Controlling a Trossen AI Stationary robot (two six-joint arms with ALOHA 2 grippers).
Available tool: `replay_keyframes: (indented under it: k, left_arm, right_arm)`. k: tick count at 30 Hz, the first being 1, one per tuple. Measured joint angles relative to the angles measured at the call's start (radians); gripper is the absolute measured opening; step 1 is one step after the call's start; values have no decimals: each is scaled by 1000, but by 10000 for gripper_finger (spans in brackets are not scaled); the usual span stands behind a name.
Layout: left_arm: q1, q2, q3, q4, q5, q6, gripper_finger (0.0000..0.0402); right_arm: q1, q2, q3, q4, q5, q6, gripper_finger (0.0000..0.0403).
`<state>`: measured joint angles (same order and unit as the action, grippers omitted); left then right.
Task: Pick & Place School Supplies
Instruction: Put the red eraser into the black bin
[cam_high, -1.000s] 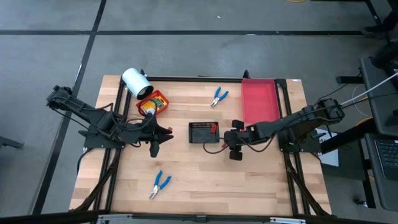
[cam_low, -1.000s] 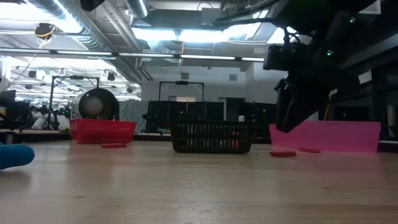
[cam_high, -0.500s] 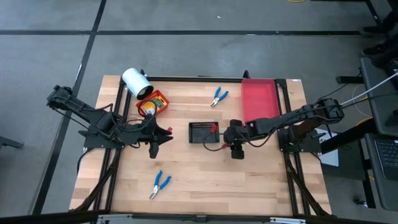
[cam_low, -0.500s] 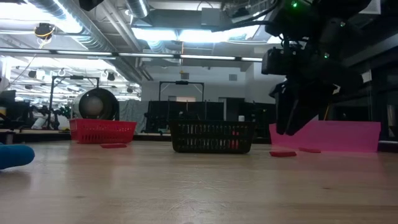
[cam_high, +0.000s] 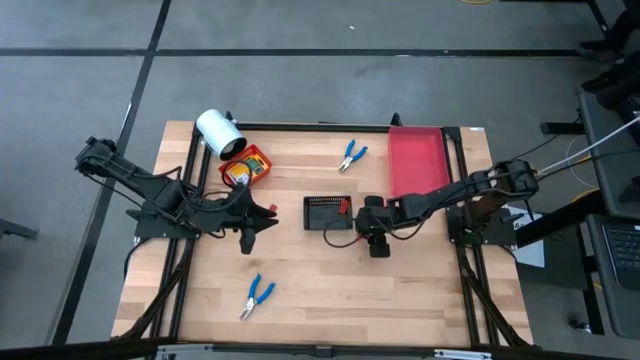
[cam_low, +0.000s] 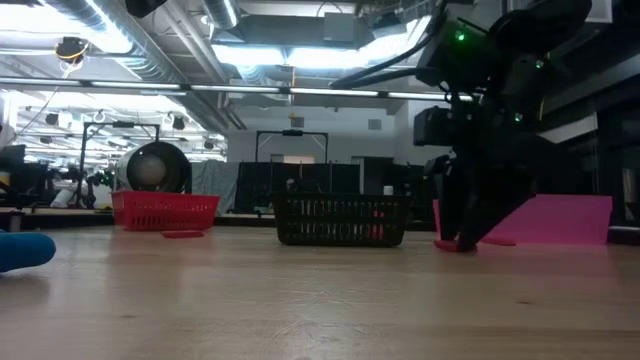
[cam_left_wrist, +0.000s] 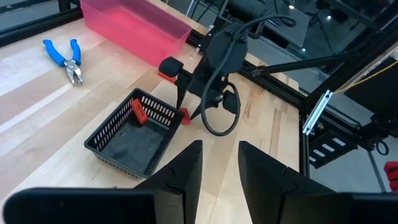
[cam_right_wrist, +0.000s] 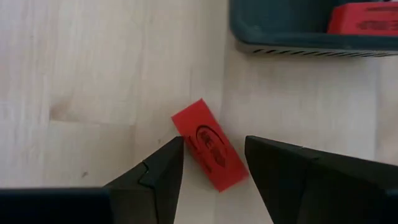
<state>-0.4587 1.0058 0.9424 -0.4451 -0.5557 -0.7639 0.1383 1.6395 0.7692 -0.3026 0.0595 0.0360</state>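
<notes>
My right tool (cam_right_wrist: 212, 163) hangs wide, fingers straddling a red piece (cam_right_wrist: 207, 144) lying on the surface (cam_right_wrist: 93, 74), not gripped.

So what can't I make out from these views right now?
- High view: the red piece on the table is hidden under the right pincer.
- Right wrist view: the red piece lies between the open fingers; whether they touch it can't be told.
- Low view: what the black basket holds is masked by its mesh.
- Red basket, high view: the print on its yellow-orange boxes is too small.
- Left pincer waits open, empty.
</notes>
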Motion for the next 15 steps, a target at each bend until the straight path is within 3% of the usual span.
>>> replay_keyframes:
  k: [15]
  left_arm:
    - [0, 0, 0, 8, 0, -13, 100]
  right_arm:
    - [15, 57, 5, 46, 2, 64, 166]
